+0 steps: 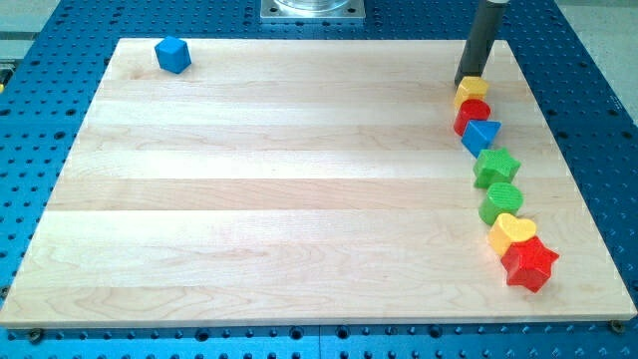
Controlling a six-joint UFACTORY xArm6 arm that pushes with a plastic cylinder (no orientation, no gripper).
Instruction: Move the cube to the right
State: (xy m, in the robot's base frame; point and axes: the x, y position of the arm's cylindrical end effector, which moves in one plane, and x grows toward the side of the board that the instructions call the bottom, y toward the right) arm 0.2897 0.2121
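Bottom of the column: a red star (529, 264) sits nearest the view's bottom on the tabletop (279, 199), with a yellow heart (510, 232) touching it just above.
Middle of the column: a green round block (499, 200), a green star (495, 166) and a blue triangular block (481, 135) run upward along the view's right side, each touching or just beside the next.
Top of the column: a red block (470, 112), shape unclear, then a yellow block (472, 89) that looks many-sided.
My tip: my tip (469, 80) stands at the top edge of the yellow block, touching it or just short of it; I cannot tell which.
Jaws: this rig has no jaws, only the rod, so nothing is gripped.
Cube: the blue cube (172, 54) sits alone near the view's top left corner, well apart from everything else.
Key relation: the cube lies far to the view's left of my tip, slightly nearer the view's top. I judge that I must cross the board and come round to the cube's left face before pushing it rightward.
Progress: as things lie, the push is not yet begun.
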